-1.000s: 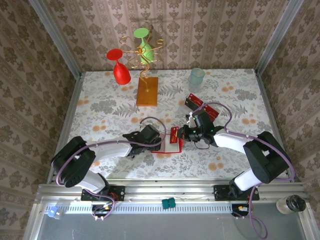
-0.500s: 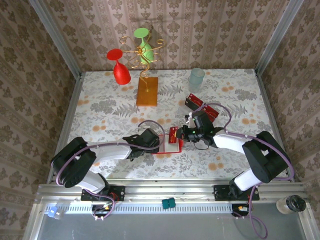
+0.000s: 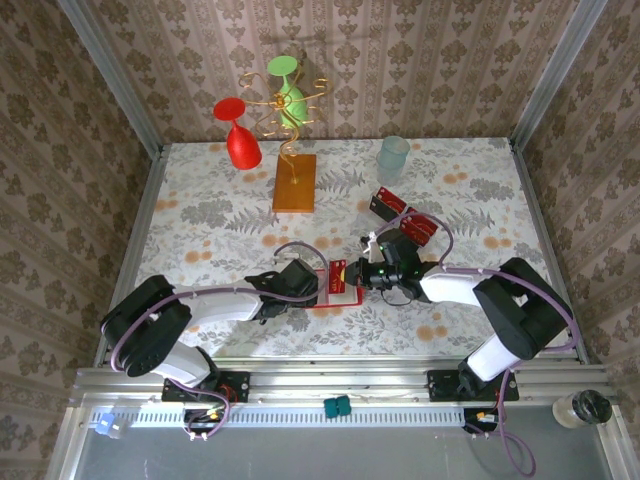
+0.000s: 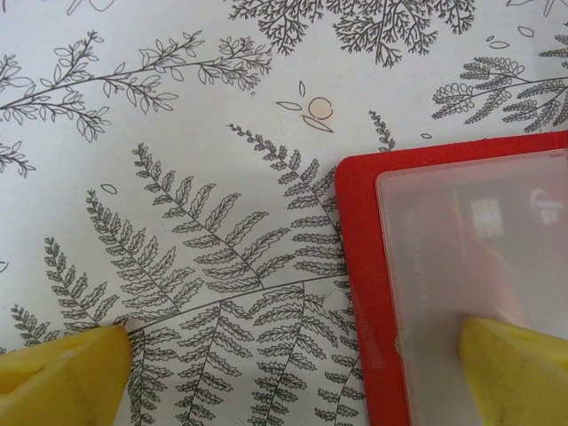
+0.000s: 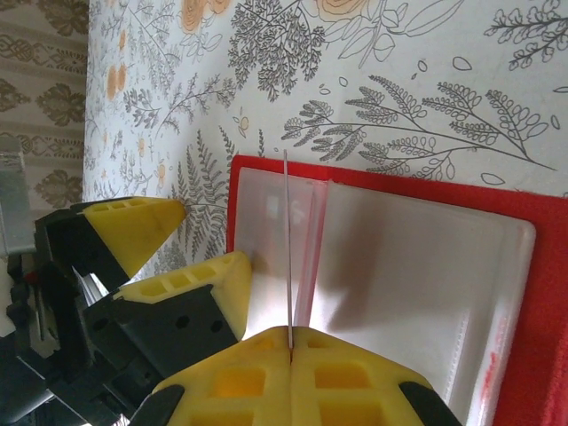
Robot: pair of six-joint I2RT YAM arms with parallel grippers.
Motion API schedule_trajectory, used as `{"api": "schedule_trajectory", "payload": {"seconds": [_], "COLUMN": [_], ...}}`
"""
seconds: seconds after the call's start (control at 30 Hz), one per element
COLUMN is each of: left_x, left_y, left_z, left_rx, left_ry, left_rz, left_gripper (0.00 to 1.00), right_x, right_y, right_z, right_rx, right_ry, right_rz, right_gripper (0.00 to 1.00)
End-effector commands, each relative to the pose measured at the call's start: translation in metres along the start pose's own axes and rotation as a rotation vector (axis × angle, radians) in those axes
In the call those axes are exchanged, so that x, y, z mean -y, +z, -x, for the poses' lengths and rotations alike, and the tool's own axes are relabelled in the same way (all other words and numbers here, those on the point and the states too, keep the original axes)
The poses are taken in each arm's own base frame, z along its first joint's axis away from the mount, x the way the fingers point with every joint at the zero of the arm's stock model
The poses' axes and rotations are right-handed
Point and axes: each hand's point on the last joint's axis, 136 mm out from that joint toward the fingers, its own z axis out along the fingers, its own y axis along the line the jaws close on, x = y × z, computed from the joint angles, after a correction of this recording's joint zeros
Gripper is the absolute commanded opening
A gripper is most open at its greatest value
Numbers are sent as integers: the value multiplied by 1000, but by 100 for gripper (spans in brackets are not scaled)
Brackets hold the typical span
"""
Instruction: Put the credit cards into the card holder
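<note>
The card holder [image 3: 330,296] lies open on the table, red-rimmed [image 4: 357,293] with pale pockets [image 5: 417,284]. My right gripper [image 5: 291,348] is shut on one of the credit cards [image 5: 287,248], which stands on edge over the holder's left pocket. From above, that card [image 3: 339,272] sits just left of the right gripper [image 3: 358,272]. My left gripper [image 4: 293,355] is open and low at the holder's left edge. One of its fingers [image 4: 515,373] rests on the pale pocket, the other on the tablecloth. More credit cards [image 3: 405,214] lie stacked behind the right arm.
An orange-brown block [image 3: 294,182] with a gold wire stand holds a red glass [image 3: 238,135] and a green glass [image 3: 290,90] at the back. A clear cup [image 3: 393,155] stands at the back right. Papered walls enclose the table.
The right gripper has carried the card leftward over the open holder. The left gripper has barely moved, staying open at the holder's edge.
</note>
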Motion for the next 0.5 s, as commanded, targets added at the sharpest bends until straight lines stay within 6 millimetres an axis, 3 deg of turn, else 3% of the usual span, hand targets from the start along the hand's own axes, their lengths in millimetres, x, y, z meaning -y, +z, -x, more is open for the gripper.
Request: {"api": "schedule_trajectory", "payload": {"seconds": [0.0, 0.47], "left_x": [-12, -12], "left_y": [0, 1], "left_z": [-12, -15], "left_rx": [-20, -22], "left_ry": [10, 10], "left_rz": [44, 45], "left_gripper": [95, 95], "right_x": [-2, 4], "right_y": [3, 13], "right_z": [1, -5], "right_rx": [26, 22], "right_ry": [-5, 10], "right_rz": [20, 17], "right_gripper": [0, 0]}}
